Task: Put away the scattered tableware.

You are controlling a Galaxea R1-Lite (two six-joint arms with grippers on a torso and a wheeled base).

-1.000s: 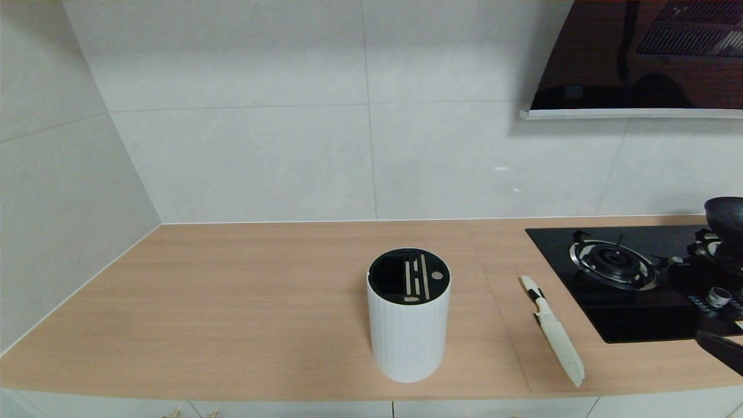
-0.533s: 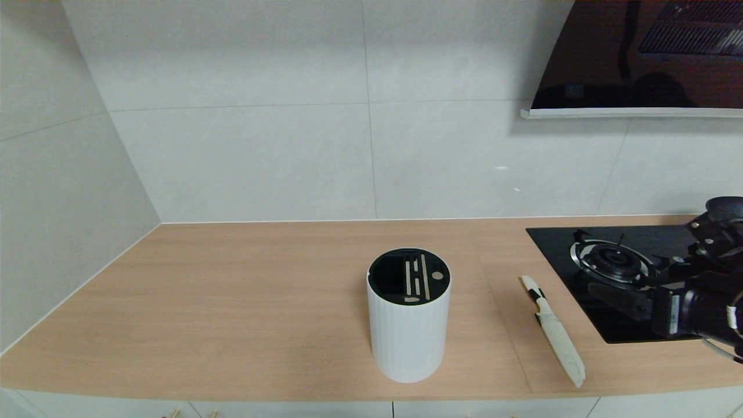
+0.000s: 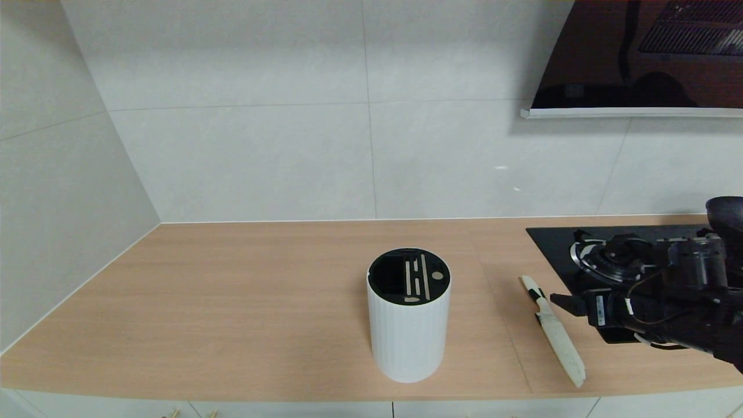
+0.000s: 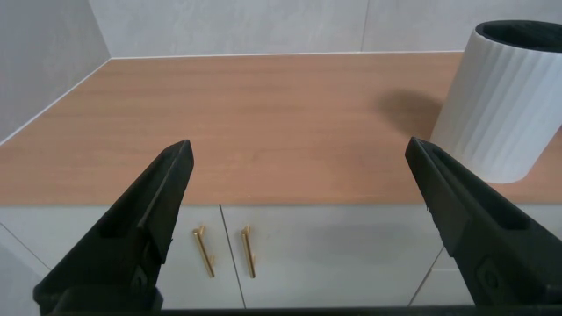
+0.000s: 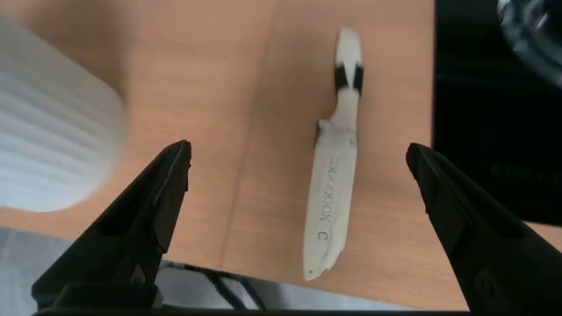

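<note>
Head view: the knife (image 3: 552, 331) lies flat on the worktop (image 3: 261, 302) near its front edge, between the white slotted holder (image 3: 408, 325) and the hob (image 3: 580, 244), blade end probably toward the front. The right arm (image 3: 685, 313) hangs low over the hob's near corner, covering part of it.

Left wrist view: the left gripper (image 4: 299, 151) waits off the front edge, jaws spread wide and empty. The holder is cut off here.

Right wrist view: the right gripper (image 5: 299, 151) hovers above the knife, jaws released wide. This looks like the approach to pick it up. Next it should drop, straddle the handle and clamp. Whether the blade is bare or sheathed is unclear.
</note>
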